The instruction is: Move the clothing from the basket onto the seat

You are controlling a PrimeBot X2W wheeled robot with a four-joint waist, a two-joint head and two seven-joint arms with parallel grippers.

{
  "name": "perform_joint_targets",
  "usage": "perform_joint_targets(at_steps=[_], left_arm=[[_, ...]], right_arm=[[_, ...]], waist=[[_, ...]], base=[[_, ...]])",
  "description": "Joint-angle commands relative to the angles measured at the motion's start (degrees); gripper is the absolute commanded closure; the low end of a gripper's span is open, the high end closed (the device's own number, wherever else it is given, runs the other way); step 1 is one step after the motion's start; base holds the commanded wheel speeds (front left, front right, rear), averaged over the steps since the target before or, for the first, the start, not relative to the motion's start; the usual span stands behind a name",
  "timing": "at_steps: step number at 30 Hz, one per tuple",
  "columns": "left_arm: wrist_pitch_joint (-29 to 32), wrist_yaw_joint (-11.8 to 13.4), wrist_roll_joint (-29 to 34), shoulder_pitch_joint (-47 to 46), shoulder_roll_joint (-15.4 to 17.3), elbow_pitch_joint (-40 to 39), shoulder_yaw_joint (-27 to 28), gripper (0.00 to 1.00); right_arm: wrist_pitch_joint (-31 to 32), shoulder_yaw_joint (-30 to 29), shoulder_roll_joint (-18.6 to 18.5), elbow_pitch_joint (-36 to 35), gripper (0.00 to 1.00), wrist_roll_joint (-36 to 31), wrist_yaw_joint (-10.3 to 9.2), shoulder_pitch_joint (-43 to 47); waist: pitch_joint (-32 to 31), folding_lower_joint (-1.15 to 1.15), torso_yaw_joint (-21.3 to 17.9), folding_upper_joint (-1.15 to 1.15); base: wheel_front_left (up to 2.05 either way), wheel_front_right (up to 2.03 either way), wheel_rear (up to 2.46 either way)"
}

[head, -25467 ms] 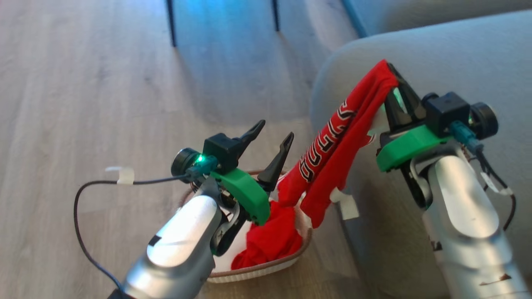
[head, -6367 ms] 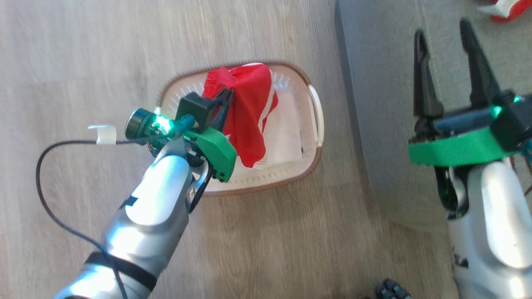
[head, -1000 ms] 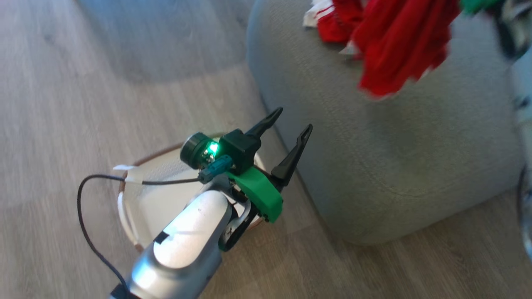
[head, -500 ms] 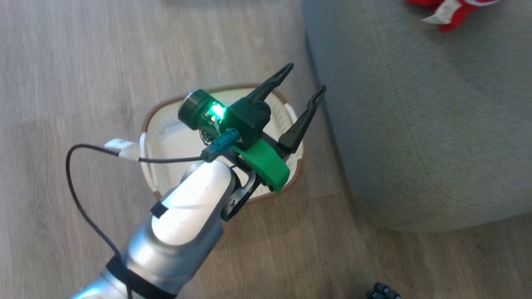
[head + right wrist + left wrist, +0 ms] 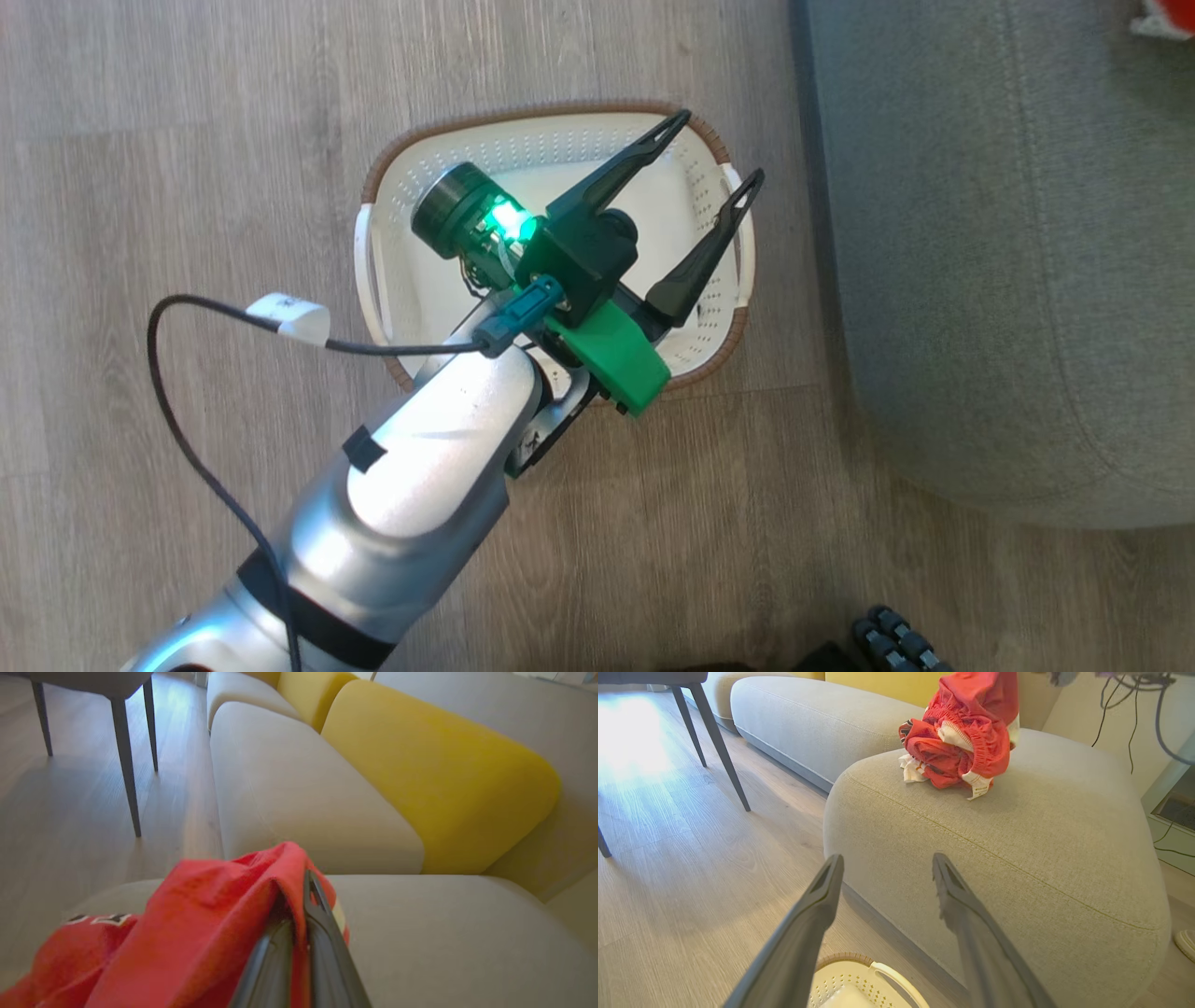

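Note:
The white basket (image 5: 392,201) with a brown rim stands on the wood floor, nothing inside it; its rim (image 5: 859,970) also shows low in the left wrist view. My left gripper (image 5: 722,146) hovers above it, open, holding nothing between the fingers (image 5: 887,858). The grey seat (image 5: 980,280) lies just right of the basket. The red clothing (image 5: 966,742) is bunched on top of the seat (image 5: 1017,858). My right gripper (image 5: 301,914) is shut on the red shorts (image 5: 210,928), which drape over the seat (image 5: 444,933). The jersey's lettering (image 5: 93,918) peeks out lower left.
More grey sofa cushions (image 5: 289,779) and a yellow backrest (image 5: 444,774) lie beyond the seat. Dark chair legs (image 5: 126,756) stand on the floor to the left. A black cable (image 5: 187,392) loops off my left wrist. Small black wheels (image 5: 896,639) show at the bottom edge.
The head camera has swung down onto the basket, so the red cloth has almost left that view. My left gripper stays open above the basket.

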Motion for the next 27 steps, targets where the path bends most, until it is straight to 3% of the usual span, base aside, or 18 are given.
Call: perform_joint_targets(at_steps=[1,16,17,18,19,20,21,27], left_arm=[[-0.7,0.3,0.4,-1.4,0.6,-1.6,1.0,0.00],[-0.5,0.3,0.4,-2.5,1.2,-0.9,0.0,0.00],[-0.5,0.3,0.4,-2.5,1.3,-0.8,0.0,0.00],[-0.4,0.3,0.3,-2.5,1.3,-0.6,0.0,0.00],[-0.4,0.3,0.3,-2.5,1.4,-0.5,0.0,0.00],[-0.4,0.3,0.3,-2.5,1.4,-0.5,0.0,0.00],[-0.4,0.4,0.2,-2.5,1.5,-0.4,0.0,0.00],[-0.4,0.7,-0.5,-2.0,1.8,0.5,0.1,0.00]], right_arm=[[-0.9,-1.0,0.2,-1.4,1.00,-0.7,-0.02,0.1],[-3.1,-8.2,5.0,2.6,1.00,-7.2,-0.02,5.0],[-3.2,-8.5,5.2,2.6,0.87,-7.5,-0.02,5.1],[-3.4,-8.8,5.3,2.6,0.65,-7.7,-0.02,5.2],[-3.5,-9.0,5.4,2.7,0.20,-7.9,-0.02,5.2],[-3.5,-9.0,5.4,2.7,0.20,-7.9,-0.02,5.2],[-3.6,-9.2,5.5,2.8,0.00,-8.2,-0.02,5.3],[-4.5,-9.3,6.1,3.5,0.00,-8.7,-0.02,5.3]], waist=[[0.5,-0.01,0.2,0.00],[1.4,-0.01,-0.5,0.00],[1.4,-0.01,-0.5,0.00],[1.3,-0.01,-0.6,0.00],[1.1,-0.01,-0.7,0.00],[1.1,-0.01,-0.7,0.00],[0.9,-0.01,-0.8,0.00],[-1.0,-0.01,-1.8,0.00]], base=[[0.00,0.00,0.00],[0.00,0.00,0.00],[0.00,0.00,0.00],[0.00,0.00,0.00],[0.00,0.00,0.00],[0.00,0.00,0.00],[0.00,0.00,0.00],[0.00,0.00,0.00]])
